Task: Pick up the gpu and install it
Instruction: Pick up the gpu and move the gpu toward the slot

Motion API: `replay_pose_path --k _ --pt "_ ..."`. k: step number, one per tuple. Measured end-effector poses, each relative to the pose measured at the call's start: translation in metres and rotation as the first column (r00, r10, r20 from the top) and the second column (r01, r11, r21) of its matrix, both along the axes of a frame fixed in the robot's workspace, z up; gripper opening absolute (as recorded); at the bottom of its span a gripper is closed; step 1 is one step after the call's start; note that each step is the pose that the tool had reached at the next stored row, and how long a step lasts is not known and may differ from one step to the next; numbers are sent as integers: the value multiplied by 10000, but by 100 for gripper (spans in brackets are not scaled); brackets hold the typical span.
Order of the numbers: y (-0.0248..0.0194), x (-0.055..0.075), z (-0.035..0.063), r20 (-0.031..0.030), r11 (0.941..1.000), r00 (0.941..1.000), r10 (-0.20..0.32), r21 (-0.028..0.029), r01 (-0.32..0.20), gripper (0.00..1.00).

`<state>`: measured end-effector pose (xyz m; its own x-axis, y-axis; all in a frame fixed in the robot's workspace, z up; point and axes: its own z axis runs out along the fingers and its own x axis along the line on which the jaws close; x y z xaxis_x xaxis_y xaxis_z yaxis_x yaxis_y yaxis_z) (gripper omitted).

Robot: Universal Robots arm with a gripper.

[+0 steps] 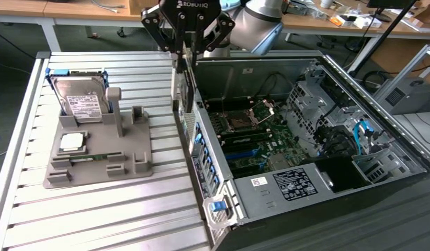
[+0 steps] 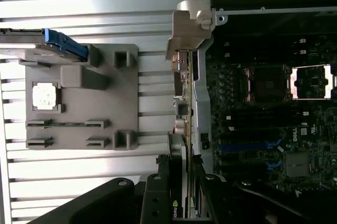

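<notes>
Exterior view: I'm clamping gpu [image 1: 187,86] in my gripper [image 1: 188,56], card hanging upright, edge-on, over computer case [image 1: 340,89] wall nearest grey holder [image 1: 96,164]. Hard drive [image 1: 81,99] standing in holder, toward exterior view's left, well apart. Motherboard [image 1: 250,141] lying exposed inside case.

Wrist view: my fingers [image 2: 158,203] pinching gpu [image 2: 181,129], card running between holder [image 2: 79,103] and motherboard [image 2: 253,129].

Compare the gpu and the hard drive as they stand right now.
The gpu hangs upright in the gripper over the case wall; the hard drive leans in the grey fixture. The gpu is a thin dark card seen edge-on; the hard drive is a boxy silver block with a white label. Neither is mounted inside the case.
</notes>
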<state>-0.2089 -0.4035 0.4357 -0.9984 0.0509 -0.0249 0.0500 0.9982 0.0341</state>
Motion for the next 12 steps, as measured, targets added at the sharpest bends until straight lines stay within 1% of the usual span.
replay_pose_path --k 12 --pt "-1 125 0 0 10000 10000 0 0 0 27"
